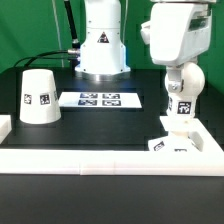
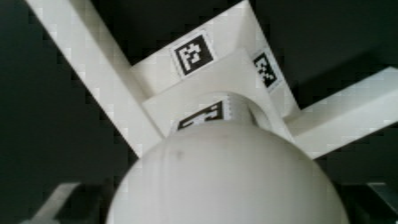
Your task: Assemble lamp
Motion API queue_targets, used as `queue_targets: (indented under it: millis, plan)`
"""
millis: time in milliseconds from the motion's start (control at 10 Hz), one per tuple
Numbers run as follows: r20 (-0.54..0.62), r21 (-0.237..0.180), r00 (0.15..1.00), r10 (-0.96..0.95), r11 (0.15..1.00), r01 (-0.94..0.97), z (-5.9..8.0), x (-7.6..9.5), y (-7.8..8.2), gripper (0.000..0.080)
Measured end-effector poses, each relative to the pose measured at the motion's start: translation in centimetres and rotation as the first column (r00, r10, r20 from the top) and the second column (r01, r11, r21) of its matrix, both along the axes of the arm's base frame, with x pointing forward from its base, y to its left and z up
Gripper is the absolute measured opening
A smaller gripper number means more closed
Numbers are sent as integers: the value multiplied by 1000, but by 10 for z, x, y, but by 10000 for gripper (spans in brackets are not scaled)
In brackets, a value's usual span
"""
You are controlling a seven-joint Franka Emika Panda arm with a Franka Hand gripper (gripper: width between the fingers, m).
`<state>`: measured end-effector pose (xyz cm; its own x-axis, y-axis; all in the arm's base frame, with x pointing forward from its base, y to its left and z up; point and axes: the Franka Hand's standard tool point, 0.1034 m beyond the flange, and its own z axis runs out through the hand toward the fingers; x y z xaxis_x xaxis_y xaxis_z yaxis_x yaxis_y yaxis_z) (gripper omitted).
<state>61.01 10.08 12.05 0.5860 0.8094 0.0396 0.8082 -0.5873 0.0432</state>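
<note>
Step in hand: seating the bulb (image 2: 222,175) into the lamp base (image 1: 170,147). The base sits at the table's front-right corner, as the exterior view shows it. The gripper (image 1: 181,112) appears clenched on the bulb, holding it upright directly over the base. The shade (image 1: 38,96) stands apart near the left edge, not yet fitted. Next move, as judged: keep the bulb axis aligned with the socket, press down and turn.
</note>
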Motion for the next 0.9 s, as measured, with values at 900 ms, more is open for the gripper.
queue_targets:
  millis: [900]
  plan:
    - [-20, 44, 637, -771, 636, 771, 2, 1, 2, 579]
